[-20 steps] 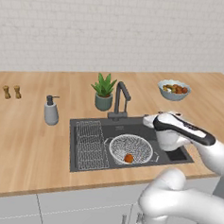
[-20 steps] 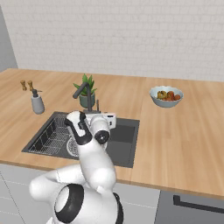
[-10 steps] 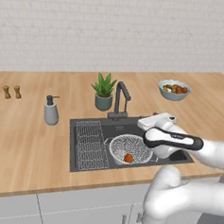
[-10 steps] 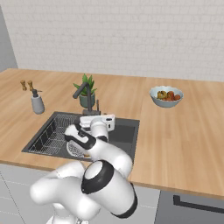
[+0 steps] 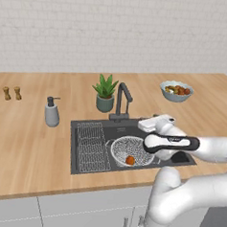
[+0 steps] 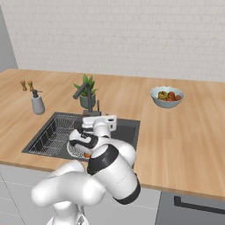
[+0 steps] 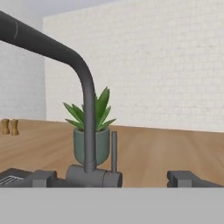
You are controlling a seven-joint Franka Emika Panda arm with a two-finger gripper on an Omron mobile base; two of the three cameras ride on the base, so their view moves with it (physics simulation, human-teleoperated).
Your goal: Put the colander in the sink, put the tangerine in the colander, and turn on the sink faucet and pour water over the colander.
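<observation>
Hand view: sink faucet [image 7: 89, 131] dead ahead.

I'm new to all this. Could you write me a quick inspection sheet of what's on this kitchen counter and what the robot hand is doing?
Surface: wooden counter with dark sink.
Job's things: colander in the sink, tangerine inside it; sink faucet behind, no water seen.
Clutter: wire rack, soap dispenser, potted plant, fruit bowl, two shakers.
Grippers: gripper open, facing the faucet base, holding nothing.
Cables: nothing seen.
Surroundings: white brick wall.
</observation>
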